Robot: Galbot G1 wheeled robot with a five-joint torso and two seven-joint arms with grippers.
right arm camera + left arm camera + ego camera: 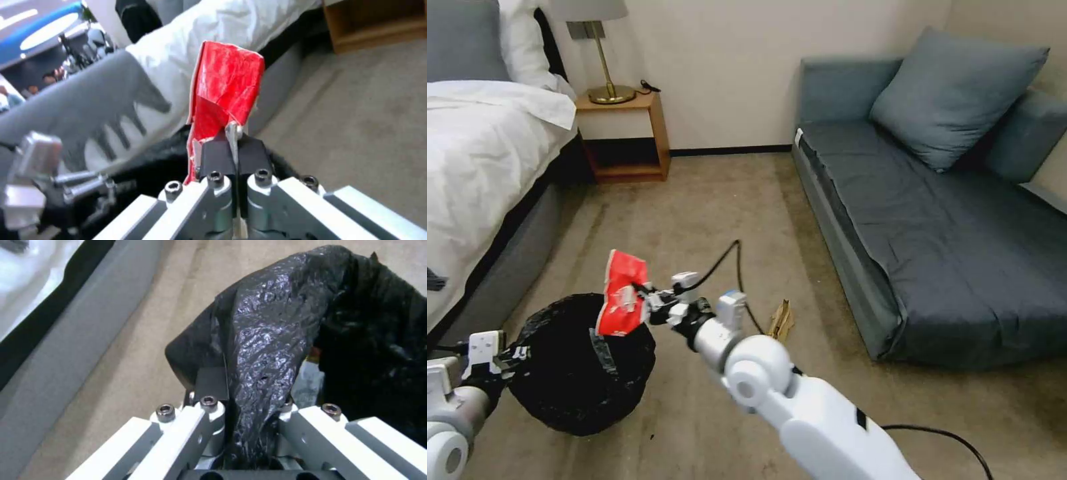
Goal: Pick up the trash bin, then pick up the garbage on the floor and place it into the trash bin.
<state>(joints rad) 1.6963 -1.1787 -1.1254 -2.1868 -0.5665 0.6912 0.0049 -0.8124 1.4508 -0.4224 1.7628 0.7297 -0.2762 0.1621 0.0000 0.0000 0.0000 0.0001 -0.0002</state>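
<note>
The trash bin (577, 373), covered by its wrinkly black bag liner (271, 336), hangs low at the left of the head view. My left gripper (517, 355) is shut on the bin's rim, with the liner pinched between its pads (213, 383). A red-and-white snack packet (622, 302) hangs over the bin's right rim, and my right gripper (647, 303) is shut on its edge (225, 96). A small brown paper bag (780, 321) lies on the carpet to the right of my right arm.
A bed (480, 167) with white sheets runs along the left, with a wooden nightstand (627, 137) and a lamp behind it. A grey sofa (934, 227) fills the right side. Open carpet (694, 213) lies between them. A black cable (730, 260) trails from my right arm.
</note>
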